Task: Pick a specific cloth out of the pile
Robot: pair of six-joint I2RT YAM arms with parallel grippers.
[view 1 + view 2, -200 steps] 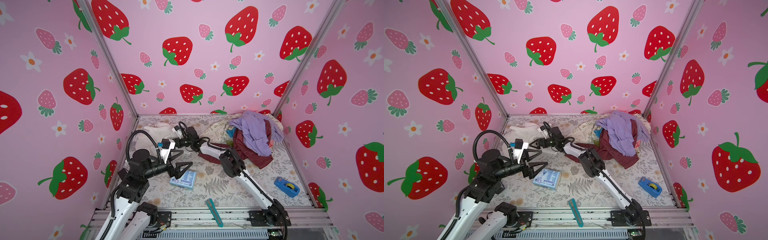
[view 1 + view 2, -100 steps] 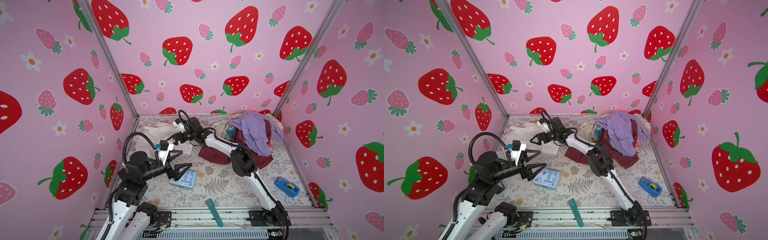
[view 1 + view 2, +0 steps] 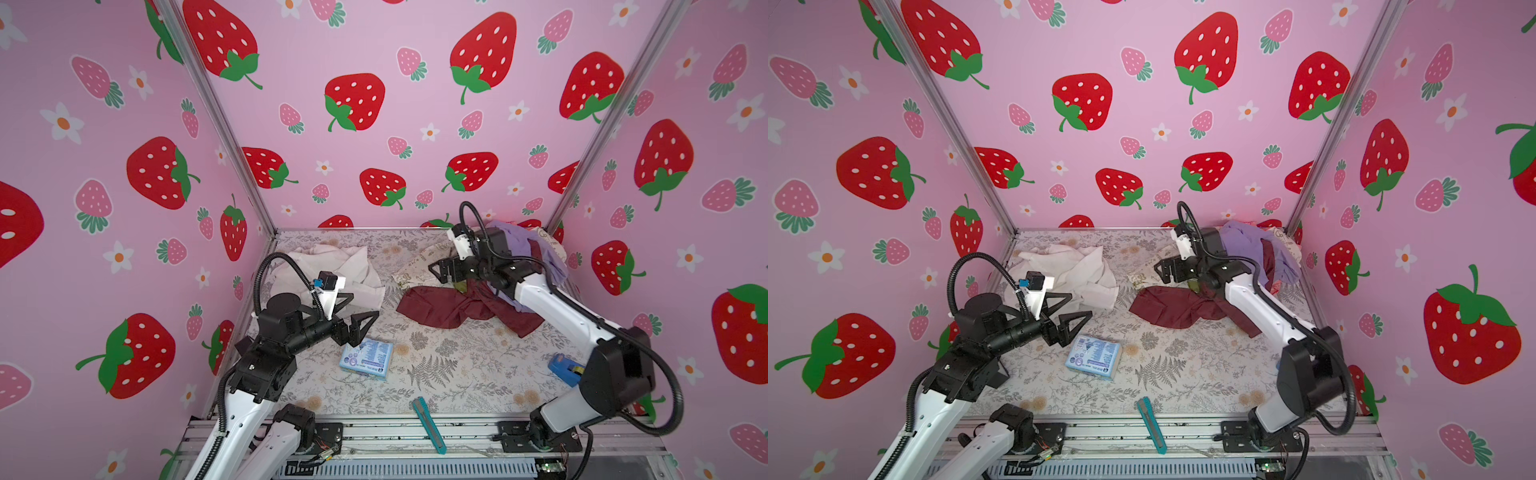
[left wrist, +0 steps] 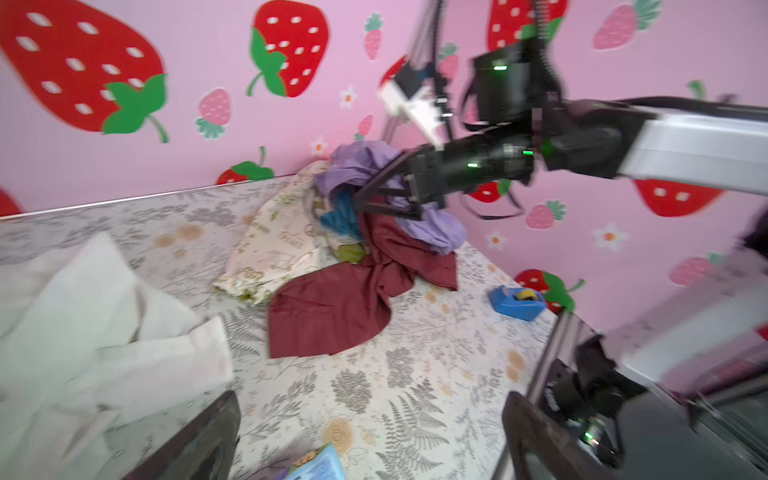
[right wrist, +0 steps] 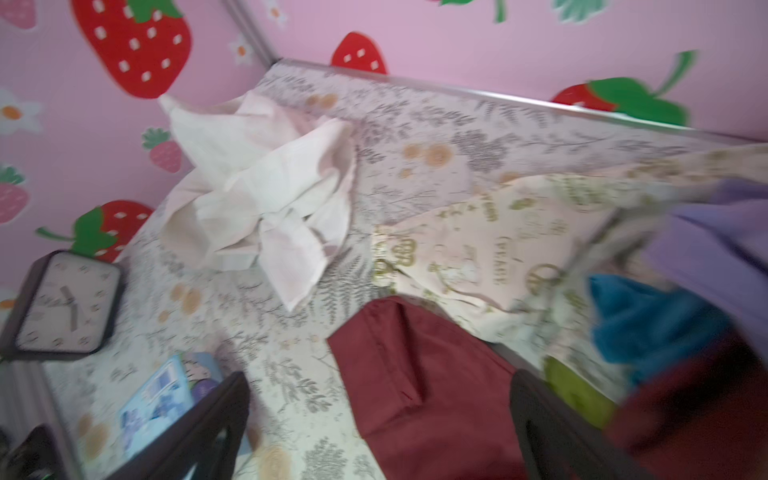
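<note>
The cloth [image 3: 332, 270] [image 3: 1077, 270], plain off-white and crumpled, lies at the back left of the floral table, apart from the pile [image 3: 515, 249] [image 3: 1258, 249] of lavender, maroon, printed cream, blue and green fabric at the back right. My left gripper [image 3: 365, 305] [image 3: 1080, 304] [image 4: 370, 449] hangs open and empty just in front of the cloth [image 4: 83, 324]. My right gripper [image 3: 436, 274] [image 3: 1160, 270] [image 5: 378, 436] is open and empty over the pile's left edge, above the maroon fabric [image 5: 415, 374]. The cloth [image 5: 257, 187] lies beyond it.
A blue packet [image 3: 368, 359] [image 3: 1094, 357] lies under the left gripper. A teal utility knife [image 3: 429, 424] sits at the front edge, a blue tape dispenser [image 3: 565, 368] at the right wall. A dark-framed clock [image 5: 62, 307] stands at the left wall. Pink walls close three sides.
My right gripper has swung from the off-white cloth at the back left over to the pile's left edge, open the whole time. The left gripper has barely shifted.
</note>
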